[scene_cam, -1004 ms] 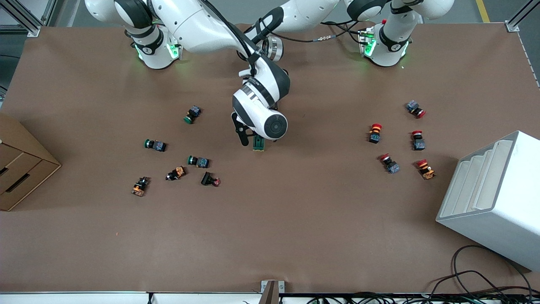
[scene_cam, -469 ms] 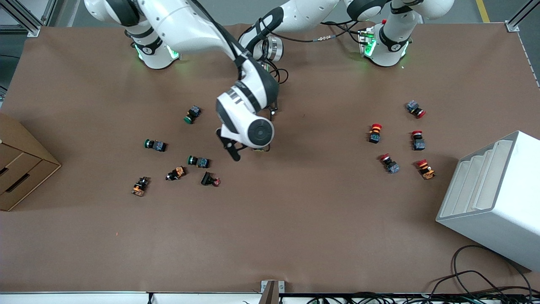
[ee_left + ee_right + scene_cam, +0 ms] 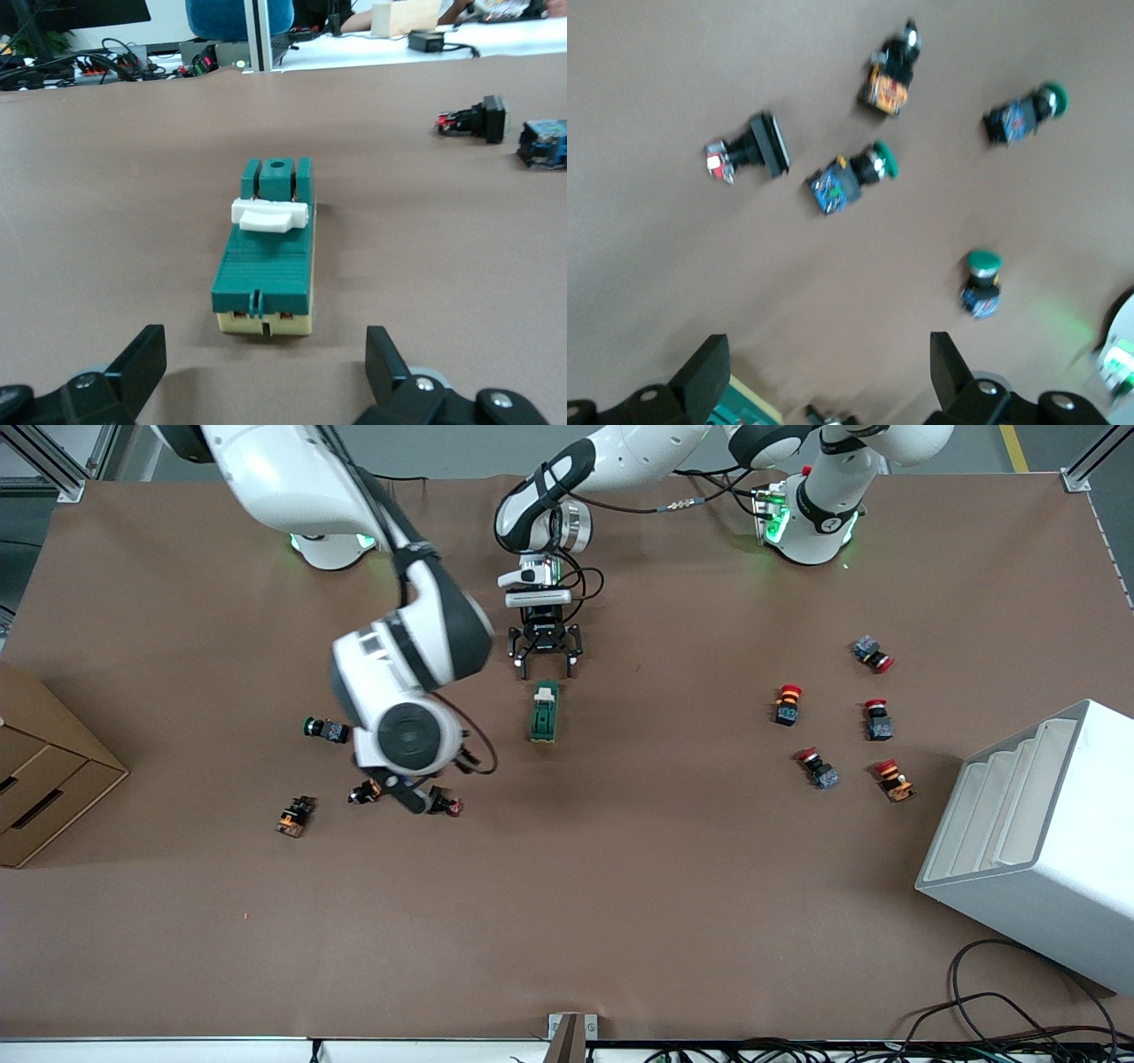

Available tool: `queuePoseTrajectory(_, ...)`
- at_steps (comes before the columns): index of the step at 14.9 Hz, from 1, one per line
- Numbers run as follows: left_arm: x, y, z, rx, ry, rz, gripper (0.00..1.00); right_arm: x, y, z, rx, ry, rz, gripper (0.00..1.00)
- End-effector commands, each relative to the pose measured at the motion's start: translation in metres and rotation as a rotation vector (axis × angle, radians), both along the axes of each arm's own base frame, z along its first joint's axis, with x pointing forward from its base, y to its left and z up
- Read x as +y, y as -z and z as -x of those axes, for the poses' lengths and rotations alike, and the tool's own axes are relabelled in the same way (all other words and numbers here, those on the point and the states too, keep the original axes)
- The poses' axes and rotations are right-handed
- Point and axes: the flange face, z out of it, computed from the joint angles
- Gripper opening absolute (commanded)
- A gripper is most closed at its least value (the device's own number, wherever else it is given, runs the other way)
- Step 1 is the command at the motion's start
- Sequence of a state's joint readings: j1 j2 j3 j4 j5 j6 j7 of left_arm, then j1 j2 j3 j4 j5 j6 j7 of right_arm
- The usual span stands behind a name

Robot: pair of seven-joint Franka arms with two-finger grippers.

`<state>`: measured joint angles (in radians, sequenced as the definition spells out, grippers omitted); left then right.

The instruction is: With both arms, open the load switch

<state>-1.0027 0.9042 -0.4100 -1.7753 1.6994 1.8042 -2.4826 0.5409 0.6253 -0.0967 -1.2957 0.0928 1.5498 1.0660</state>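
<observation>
The load switch (image 3: pixel 544 712) is a dark-green block with a white lever, lying flat near the table's middle. In the left wrist view the load switch (image 3: pixel 266 248) lies just ahead of my left gripper (image 3: pixel 266 367), white lever across its top. My left gripper (image 3: pixel 544 659) is open and low at the switch's end toward the robot bases, not touching it. My right gripper (image 3: pixel 418 788) is open over the push buttons toward the right arm's end, with nothing between its fingers (image 3: pixel 702 372). A corner of the load switch (image 3: pixel 749 409) shows in the right wrist view.
Green-capped push buttons (image 3: pixel 326 730) (image 3: pixel 850 177), an orange one (image 3: pixel 293 816) and a red-tipped black one (image 3: pixel 443 804) lie under the right arm. Several red mushroom buttons (image 3: pixel 787 704) lie toward the left arm's end, near a white rack (image 3: pixel 1036 841). A cardboard box (image 3: pixel 44 771) sits at the right arm's end.
The right arm has swung off the load switch toward the right arm's end and now hangs over the push buttons. The switch and the left gripper are uncovered.
</observation>
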Motion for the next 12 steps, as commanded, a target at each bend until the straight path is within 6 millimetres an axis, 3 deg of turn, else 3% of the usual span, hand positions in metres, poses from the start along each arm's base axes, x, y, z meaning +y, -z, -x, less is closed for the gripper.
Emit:
queuePoseTrajectory(1,-0.012,-0.021,-0.017,0.046,-0.05,-0.004,0.98,-0.051,-0.027,0.0,0.012,-0.115,-0.067,1.0)
queuePoseTrajectory(6,-0.041,-0.07,-0.04,0.14,-0.138,0.034,0.99,-0.117,-0.053,-0.012,0.0,-0.28,-0.126,1.0)
queuePoseTrajectory(10,-0.064,-0.127,-0.057,0.274,-0.251,0.07,1.0,-0.21,-0.076,-0.022,-0.006,-0.405,-0.22,1.0)
queuePoseTrajectory(12,-0.07,-0.151,-0.065,0.328,-0.29,0.076,1.0,-0.245,-0.087,-0.023,-0.018,-0.447,-0.251,1.0)
